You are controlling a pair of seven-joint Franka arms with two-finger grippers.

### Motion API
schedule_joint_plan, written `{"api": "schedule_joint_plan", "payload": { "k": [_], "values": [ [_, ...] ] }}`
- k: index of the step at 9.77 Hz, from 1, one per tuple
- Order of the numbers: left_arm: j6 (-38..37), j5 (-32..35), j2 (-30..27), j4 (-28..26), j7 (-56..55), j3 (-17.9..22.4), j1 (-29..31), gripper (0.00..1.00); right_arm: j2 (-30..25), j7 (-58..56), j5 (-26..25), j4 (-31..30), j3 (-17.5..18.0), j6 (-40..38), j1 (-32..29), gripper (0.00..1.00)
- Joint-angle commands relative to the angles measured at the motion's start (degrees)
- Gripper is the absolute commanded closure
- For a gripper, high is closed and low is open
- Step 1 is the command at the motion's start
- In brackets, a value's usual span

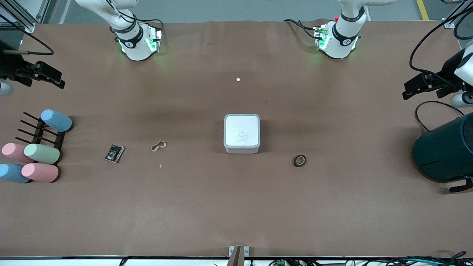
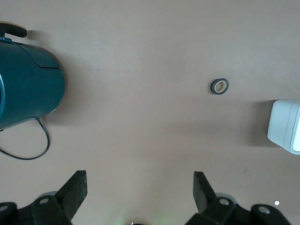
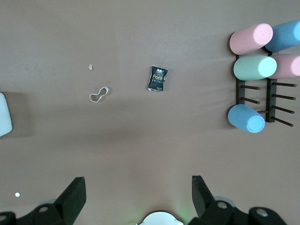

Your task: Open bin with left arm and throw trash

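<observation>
The white-grey bin [image 1: 241, 133] stands mid-table with its lid shut; it also shows in the left wrist view [image 2: 286, 125] and the right wrist view [image 3: 3, 121]. The dark snack wrapper [image 1: 114, 153] [image 3: 157, 78] and the beige loop [image 1: 158, 146] [image 3: 98, 94] lie beside the bin toward the right arm's end. The black tape ring [image 1: 300, 160] [image 2: 219, 86] lies toward the left arm's end. My left gripper [image 1: 406, 91] [image 2: 140, 180] is open and empty, up over the left arm's end by the teal drum. My right gripper [image 1: 61, 80] [image 3: 138, 185] is open and empty over the right arm's end.
A big dark teal drum [image 1: 443, 149] [image 2: 28, 86] with a black cable stands at the left arm's end. A dark rack with several pastel cups [image 1: 40, 151] [image 3: 255, 68] sits at the right arm's end. A white dot [image 1: 238, 79] and a tiny tan scrap [image 1: 160, 166] lie on the table.
</observation>
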Motion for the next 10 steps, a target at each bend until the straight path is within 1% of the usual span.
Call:
{"api": "schedule_joint_plan", "payload": {
  "k": [1,3,5,6,7,8,9,10],
  "values": [
    [-0.35,0.22,0.72,1.48,0.5,0.21,-0.11,0.0,-1.49,-3.08,-1.02,-1.57,0.2,0.24,0.13,0.01],
    [-0.35,0.13,0.72,1.39,0.59,0.21,0.15,0.0,-1.49,-4.33,-0.49,-1.92,0.2,0.24,-0.05,0.01],
    [-0.26,0.13,0.72,1.39,0.59,0.21,0.24,0.0,-0.97,-4.33,0.38,-4.45,0.29,2.42,0.04,0.0],
    [-0.35,0.04,0.81,1.22,-0.11,0.12,-0.36,0.0,-0.09,-4.33,1.17,-8.64,0.2,8.09,0.21,0.0],
    [-0.7,-0.31,1.33,0.17,-0.55,-1.97,-2.02,0.0,1.22,-4.25,1.27,-12.78,0.11,14.94,0.04,0.0],
    [-0.35,-0.48,1.77,-0.79,-0.64,-4.16,-3.87,0.17,3.5,-4.33,1.27,-14.56,0.11,19.18,-0.66,0.0],
    [0.09,-0.83,5.08,-0.37,-0.82,-7.41,-6.5,0.71,7.35,-4.25,1.35,-14.49,0.11,22.53,-1.28,0.0],
    [3.66,-1.27,8.42,-0.28,-2.21,-9.7,-8.96,0.91,12.17,-4.25,1.88,-14.57,0.03,28.22,-1.37,0.01]
  ]
}}
